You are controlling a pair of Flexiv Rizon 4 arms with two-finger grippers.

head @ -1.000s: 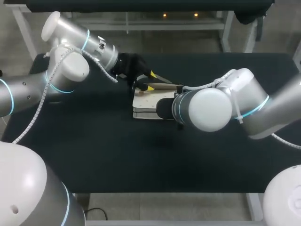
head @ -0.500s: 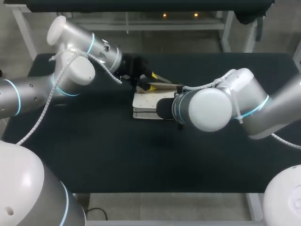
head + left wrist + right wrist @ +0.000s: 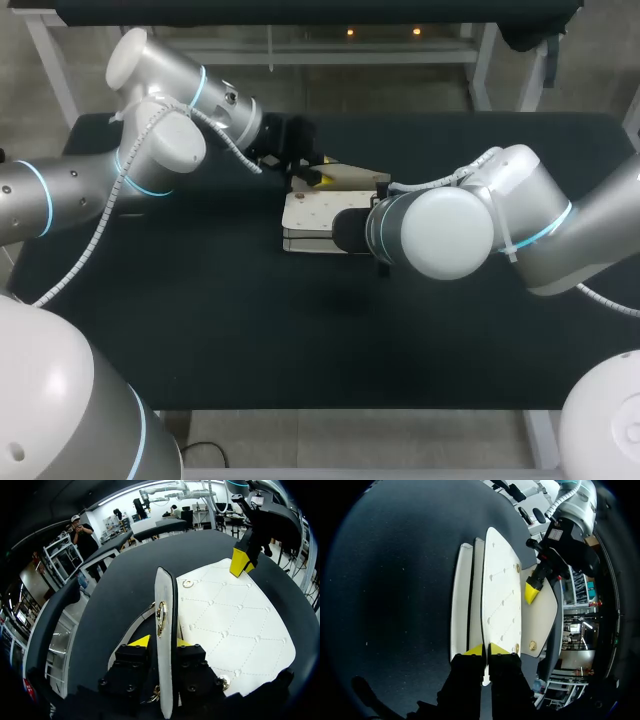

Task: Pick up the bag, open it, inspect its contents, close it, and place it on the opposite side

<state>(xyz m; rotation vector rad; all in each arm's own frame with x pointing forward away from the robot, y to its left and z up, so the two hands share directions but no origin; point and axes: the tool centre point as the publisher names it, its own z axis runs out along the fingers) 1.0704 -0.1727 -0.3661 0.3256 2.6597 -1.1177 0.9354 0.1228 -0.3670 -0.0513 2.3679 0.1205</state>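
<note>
At table (image 3: 200,330) centre, toward far edge: white quilted bag (image 3: 312,218) lies flat, flap (image 3: 163,590) raised on edge.
Step judged: opening.
Left gripper (image 3: 162,642) clenched on flap; right gripper (image 3: 486,650) clamped on bag's right edge.
Next move likely needs flap swung wider, body pinned, interior exposed for inspection.
Count: one table, one bag, one flap, two grippers, one gold clasp (image 3: 161,618).

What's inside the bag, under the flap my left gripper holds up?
Under the upright flap in the left gripper, only the quilted, gold-studded white front of the bag shows. The right gripper pinches its edge. The layers are pressed together, so any contents are hidden.
</note>
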